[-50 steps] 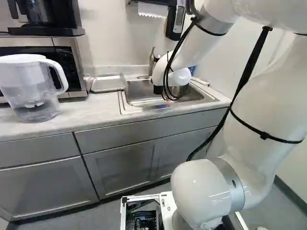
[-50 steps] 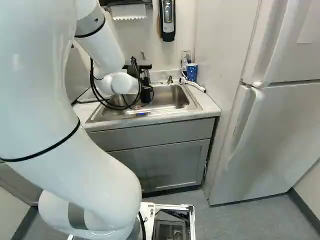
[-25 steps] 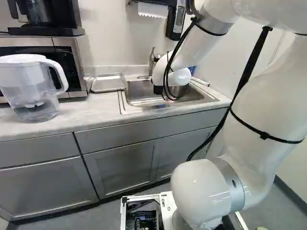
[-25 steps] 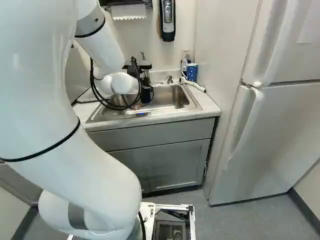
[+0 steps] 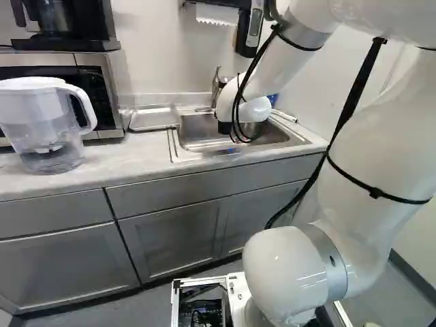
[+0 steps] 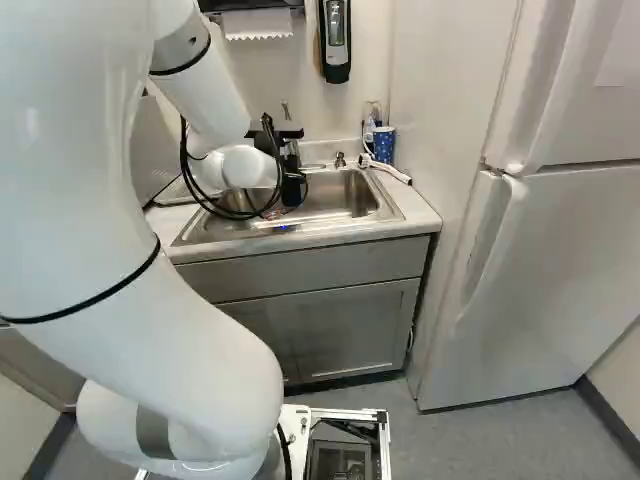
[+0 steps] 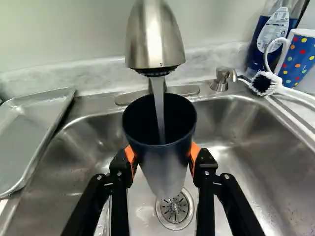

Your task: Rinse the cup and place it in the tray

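Comparing with earlier base views: finding no clear shift of arm (image 6: 180, 340) or base (image 5: 237, 291). Pinching cup (image 7: 161, 160) between orange pads (image 7: 130, 156) of gripper (image 6: 291, 190), under faucet (image 7: 155, 42), above sink (image 7: 241, 167), with water (image 7: 158, 101) running in. Unable to make out cup in base views, or its dark inner bottom in wrist view. There, seeing only part of tray (image 7: 34, 123), beside basin, and of mug (image 7: 298, 59).

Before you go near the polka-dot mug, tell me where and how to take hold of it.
I'd pinch the polka-dot mug by its handle, coming from the sink side and above the brush: the handle juts out on that side, while the brush lies low before the mug's body.
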Available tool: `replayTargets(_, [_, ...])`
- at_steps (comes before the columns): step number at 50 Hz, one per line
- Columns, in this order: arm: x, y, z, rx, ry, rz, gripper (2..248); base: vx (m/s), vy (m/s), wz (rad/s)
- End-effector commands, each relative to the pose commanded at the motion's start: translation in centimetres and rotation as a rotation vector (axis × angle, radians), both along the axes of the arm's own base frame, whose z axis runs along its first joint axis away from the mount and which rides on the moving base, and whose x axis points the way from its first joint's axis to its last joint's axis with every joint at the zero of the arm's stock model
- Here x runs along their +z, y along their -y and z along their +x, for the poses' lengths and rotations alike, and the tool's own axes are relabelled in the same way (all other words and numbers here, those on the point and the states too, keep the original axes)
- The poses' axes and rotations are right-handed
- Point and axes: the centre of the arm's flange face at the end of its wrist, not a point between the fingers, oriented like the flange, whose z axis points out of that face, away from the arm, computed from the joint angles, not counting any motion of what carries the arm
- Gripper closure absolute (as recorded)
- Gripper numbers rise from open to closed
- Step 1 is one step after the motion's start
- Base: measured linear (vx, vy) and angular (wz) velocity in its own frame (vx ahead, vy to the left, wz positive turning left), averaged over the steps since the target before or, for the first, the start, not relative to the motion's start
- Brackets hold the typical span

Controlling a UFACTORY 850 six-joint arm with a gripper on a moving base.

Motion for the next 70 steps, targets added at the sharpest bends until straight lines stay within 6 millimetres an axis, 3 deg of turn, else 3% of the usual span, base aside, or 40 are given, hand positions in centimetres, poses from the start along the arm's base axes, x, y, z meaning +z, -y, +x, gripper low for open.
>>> replayTargets(70, [0.00, 0.00, 0.00, 0.000, 0.000, 0.000, 126, 0.000, 0.000, 0.000])
